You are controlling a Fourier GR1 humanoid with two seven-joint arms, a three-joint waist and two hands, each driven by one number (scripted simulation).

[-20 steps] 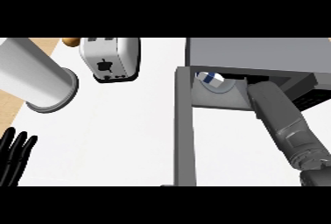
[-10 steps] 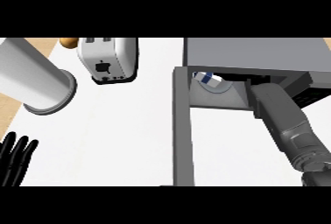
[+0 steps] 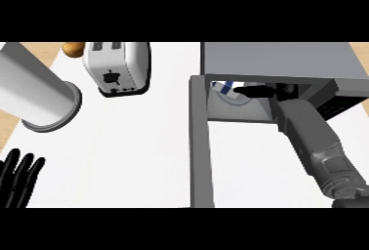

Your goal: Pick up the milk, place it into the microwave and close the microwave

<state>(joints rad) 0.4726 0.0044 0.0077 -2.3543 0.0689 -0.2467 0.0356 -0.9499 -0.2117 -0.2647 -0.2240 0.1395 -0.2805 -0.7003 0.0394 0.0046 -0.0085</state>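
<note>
One grey box-shaped microwave at the white table's far right, its one door swung open toward the near edge. One white milk carton with blue marking sits inside the cavity, left side. Right hand is in the cavity touching the carton; can't tell whether its fingers are curled or straight. Left hand rests at the near left edge, fingers straight, holding nothing. One white toaster and one white cylinder far left.
</note>
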